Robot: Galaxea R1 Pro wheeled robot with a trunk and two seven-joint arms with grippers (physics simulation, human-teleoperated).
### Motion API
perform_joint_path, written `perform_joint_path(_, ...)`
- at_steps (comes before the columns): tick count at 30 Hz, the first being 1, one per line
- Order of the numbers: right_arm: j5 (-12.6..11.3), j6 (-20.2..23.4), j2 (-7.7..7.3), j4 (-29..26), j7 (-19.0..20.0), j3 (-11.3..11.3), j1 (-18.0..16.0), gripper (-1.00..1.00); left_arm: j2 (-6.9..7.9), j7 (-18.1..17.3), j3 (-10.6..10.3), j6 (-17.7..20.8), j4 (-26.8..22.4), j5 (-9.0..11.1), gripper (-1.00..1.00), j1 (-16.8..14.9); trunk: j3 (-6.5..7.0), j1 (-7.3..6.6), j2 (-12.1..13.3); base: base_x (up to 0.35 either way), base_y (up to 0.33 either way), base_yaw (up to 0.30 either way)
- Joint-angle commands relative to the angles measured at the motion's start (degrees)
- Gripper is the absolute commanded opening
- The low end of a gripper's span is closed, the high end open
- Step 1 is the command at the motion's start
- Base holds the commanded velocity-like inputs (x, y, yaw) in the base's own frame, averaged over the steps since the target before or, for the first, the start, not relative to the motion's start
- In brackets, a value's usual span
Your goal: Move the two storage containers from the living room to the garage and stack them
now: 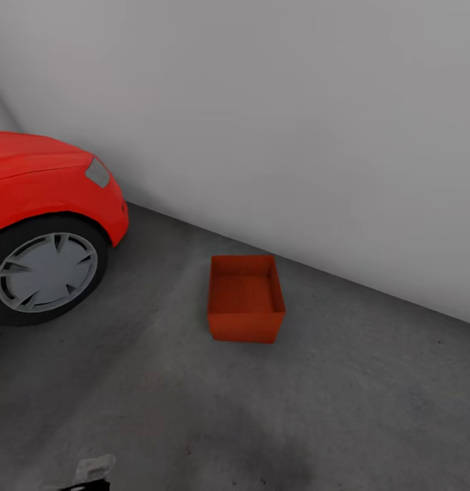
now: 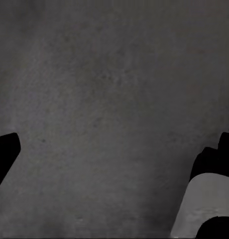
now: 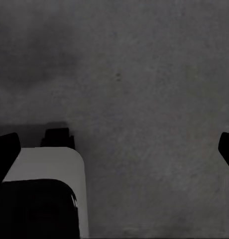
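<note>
Sitting upright and empty on the grey concrete floor (image 1: 344, 409) of the garage, one storage container (image 1: 245, 307), open side up, near the white wall (image 1: 296, 123) behind it and well apart from the red car (image 1: 37, 184), whose front wheel (image 1: 47, 271) stood off to the container's side. Nothing stacked on it yet; no second container near it. Looked down on bare concrete from both wrist cameras: left gripper (image 2: 114, 159) with dark fingertips (image 2: 5, 149) spread wide and nothing between them, right gripper (image 3: 114, 149) likewise wide open and empty-handed. Judged half done at best. Risked, from here, clipping the placed container with the base while turning away, knocking it askew, or later setting the second box off-centre on those thin rims so that it tipped or slid inside.
</note>
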Motion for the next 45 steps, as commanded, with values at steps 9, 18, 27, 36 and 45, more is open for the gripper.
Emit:
perform_joint_path(9, 0.2, 4.9, 0.43, 0.2, 2.9, 0.0, 9.7, 1.00, -0.94, -6.0, -0.6, -0.2, 0.0, 0.6, 1.00, 9.7, -0.03, 0.00, 0.0, 0.000, 0.000, 0.000)
perform_joint_path(18, -0.2, 2.6, 0.75, 0.2, 7.1, 0.0, 15.2, 1.00, -2.31, -6.9, -0.6, -0.5, 0.0, 0.6, 1.00, 13.1, 0.03, 0.00, 0.0, 0.000, 0.000, 0.000)
perform_joint_path(27, 0.0, 2.9, 0.89, 0.2, 9.0, 0.0, 15.6, 1.00, -2.55, -6.9, -0.6, -1.0, -0.3, 0.1, 1.00, 13.4, 0.75, 0.00, 0.0, 0.000, 0.000, 0.000)
perform_joint_path(36, 0.2, 2.5, 0.83, 0.2, 9.2, 0.0, 15.6, 1.00, -2.67, -6.9, -0.5, -1.0, -0.3, 0.0, 1.00, 13.4, 1.58, 0.00, 0.0, 0.000, 0.000, 0.000)
perform_joint_path(45, 0.2, 2.4, 0.79, 0.2, 9.2, 0.0, 15.6, 1.00, -2.68, -6.9, -0.5, -1.0, -0.3, 0.1, 1.00, 13.4, 2.41, 0.00, 0.0, 0.000, 0.000, 0.000)
